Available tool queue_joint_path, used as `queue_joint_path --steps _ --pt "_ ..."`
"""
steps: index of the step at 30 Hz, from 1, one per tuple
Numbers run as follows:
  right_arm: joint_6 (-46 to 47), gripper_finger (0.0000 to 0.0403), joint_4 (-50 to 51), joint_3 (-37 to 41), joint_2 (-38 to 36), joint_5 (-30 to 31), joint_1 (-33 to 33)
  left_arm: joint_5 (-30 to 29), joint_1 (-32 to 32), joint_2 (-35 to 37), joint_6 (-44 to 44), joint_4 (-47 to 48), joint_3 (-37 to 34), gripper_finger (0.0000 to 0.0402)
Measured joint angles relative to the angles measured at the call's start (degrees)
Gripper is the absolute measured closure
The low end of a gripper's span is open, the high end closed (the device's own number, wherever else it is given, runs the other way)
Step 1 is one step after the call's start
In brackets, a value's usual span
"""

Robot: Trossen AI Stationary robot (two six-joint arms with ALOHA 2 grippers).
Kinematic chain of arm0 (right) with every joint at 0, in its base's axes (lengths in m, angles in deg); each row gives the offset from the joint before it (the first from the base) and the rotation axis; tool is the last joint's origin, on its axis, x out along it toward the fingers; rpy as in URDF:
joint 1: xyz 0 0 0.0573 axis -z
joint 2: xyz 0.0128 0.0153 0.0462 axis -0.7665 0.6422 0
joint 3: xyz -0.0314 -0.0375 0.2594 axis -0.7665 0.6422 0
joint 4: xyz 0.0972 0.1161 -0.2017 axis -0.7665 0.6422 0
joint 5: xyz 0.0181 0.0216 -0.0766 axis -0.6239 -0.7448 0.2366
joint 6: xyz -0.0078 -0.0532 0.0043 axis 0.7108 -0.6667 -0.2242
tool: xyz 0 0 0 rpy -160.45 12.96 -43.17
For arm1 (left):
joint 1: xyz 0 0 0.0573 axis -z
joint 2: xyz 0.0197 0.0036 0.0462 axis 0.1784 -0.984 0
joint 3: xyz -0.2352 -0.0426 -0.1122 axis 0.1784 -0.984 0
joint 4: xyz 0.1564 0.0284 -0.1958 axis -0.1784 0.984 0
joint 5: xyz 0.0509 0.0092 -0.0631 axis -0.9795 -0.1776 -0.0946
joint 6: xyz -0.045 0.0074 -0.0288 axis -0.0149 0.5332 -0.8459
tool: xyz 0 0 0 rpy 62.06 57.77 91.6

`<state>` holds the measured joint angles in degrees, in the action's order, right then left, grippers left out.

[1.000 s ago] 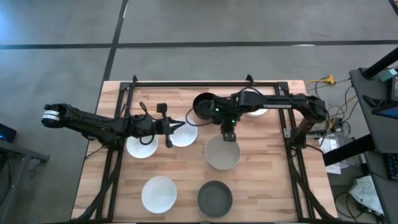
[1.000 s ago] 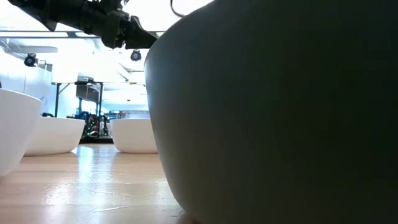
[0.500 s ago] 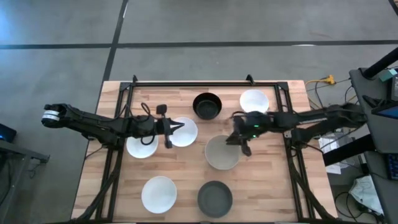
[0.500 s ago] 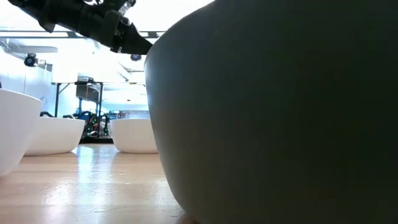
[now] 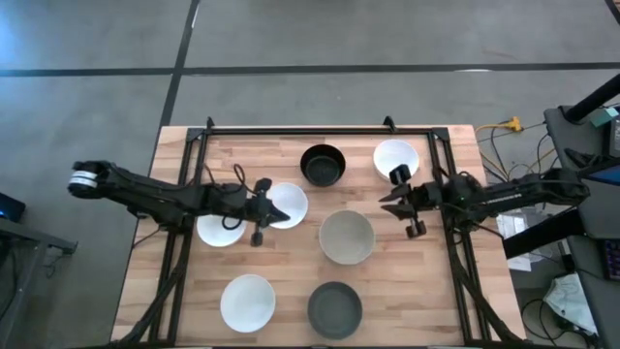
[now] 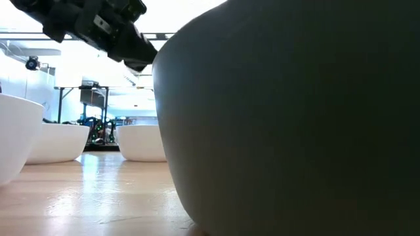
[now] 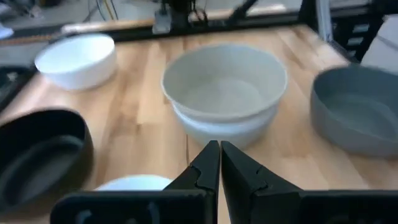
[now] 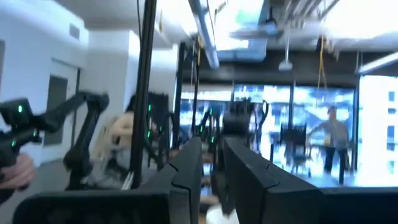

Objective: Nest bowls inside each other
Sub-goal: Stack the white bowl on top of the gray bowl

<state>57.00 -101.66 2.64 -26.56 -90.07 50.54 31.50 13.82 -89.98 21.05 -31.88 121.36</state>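
Seven bowls show on the wooden table. The black bowl (image 5: 323, 165) and a white bowl (image 5: 395, 157) stand at the far side. Two white bowls (image 5: 291, 204) (image 5: 215, 231) stand mid-left. A pale grey-green bowl (image 5: 347, 237) sits nested in another one (image 7: 227, 130). A white bowl (image 5: 248, 302) and the dark grey bowl (image 5: 335, 309) stand near the front. My left gripper (image 5: 272, 207) hovers shut over the mid-left white bowl, pointing at the nested pair (image 7: 224, 87). My right gripper (image 5: 386, 200) hangs nearly shut by the right rail, tipped upward.
A black frame (image 5: 310, 129) borders the table's far edge and sides. In the low view the dark grey bowl (image 6: 289, 118) fills most of the picture. Bare wood (image 5: 417, 281) lies at the near right. Cables and equipment (image 5: 572, 194) stand beyond the right edge.
My right gripper has drawn back from the grey-green bowl's far rim toward the table's right edge and has tipped from pointing down to pointing upward. My left gripper has rolled about its own axis and sunk slightly over the white bowl. No bowl has moved.
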Motion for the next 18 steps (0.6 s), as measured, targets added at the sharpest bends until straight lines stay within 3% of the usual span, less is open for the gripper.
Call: queue_joint_path --steps 6,9,13,18 --pt "0.66 0.0339 2.64 1.81 1.36 0.0 0.02 0.02 -0.06 -7.09 0.29 -5.83 0.17 0.0402" --pt "0.86 0.034 3.02 1.37 1.37 0.0 0.0 0.04 -0.39 -10.1 0.44 -4.28 2.34 0.0401" --pt "0.86 0.0339 3.47 1.06 1.45 0.0 0.0 -0.02 -1.08 -12.46 2.59 9.42 8.25 0.0374" --pt "0.83 0.0342 4.28 1.09 1.2 0.0 0.02 -0.57 -3.39 -16.27 3.4 32.67 19.18 0.0286"
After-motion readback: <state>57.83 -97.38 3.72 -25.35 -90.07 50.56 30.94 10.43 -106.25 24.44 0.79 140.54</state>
